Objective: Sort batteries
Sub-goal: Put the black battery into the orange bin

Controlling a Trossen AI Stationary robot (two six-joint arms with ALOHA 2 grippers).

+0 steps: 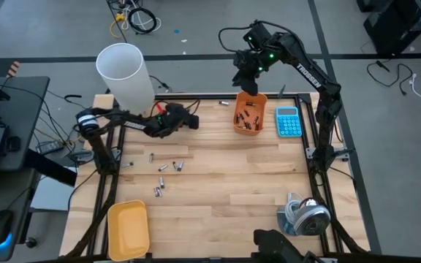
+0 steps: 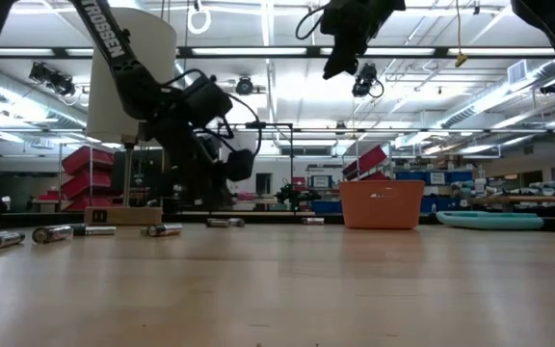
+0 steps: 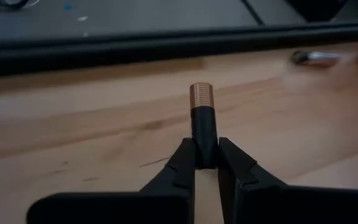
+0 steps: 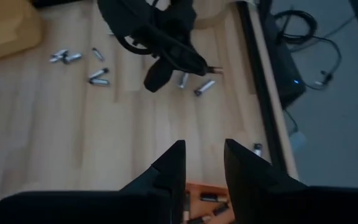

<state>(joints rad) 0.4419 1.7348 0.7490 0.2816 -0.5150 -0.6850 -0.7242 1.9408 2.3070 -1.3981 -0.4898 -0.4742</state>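
Observation:
My left gripper point(image 3: 205, 152) is shut on a black battery with a copper-coloured end point(image 3: 202, 109), above the wood at the table's far middle point(image 1: 193, 121). Several loose batteries point(image 1: 163, 169) lie on the table nearer the left side; they also show in the low view point(image 2: 51, 233). An orange bin point(image 1: 249, 113) with several batteries in it stands at the far right. My right gripper point(image 4: 202, 152) hangs open high above that bin point(image 4: 205, 198), nothing between its fingers. My left gripper pinches the battery's black end point(image 3: 204, 144) between its two fingertips. The battery lies along the fingers and sticks out ahead of them, copper end foremost. The fingers slant down toward the table, and the battery looks clear of the wood.
A blue calculator point(image 1: 289, 122) lies right of the orange bin. A tall white cylinder point(image 1: 125, 73) stands at the far left corner and a yellow tray point(image 1: 128, 229) at the near left. One battery point(image 3: 314, 58) lies by the bin; a grey object point(image 1: 305, 215) sits near right.

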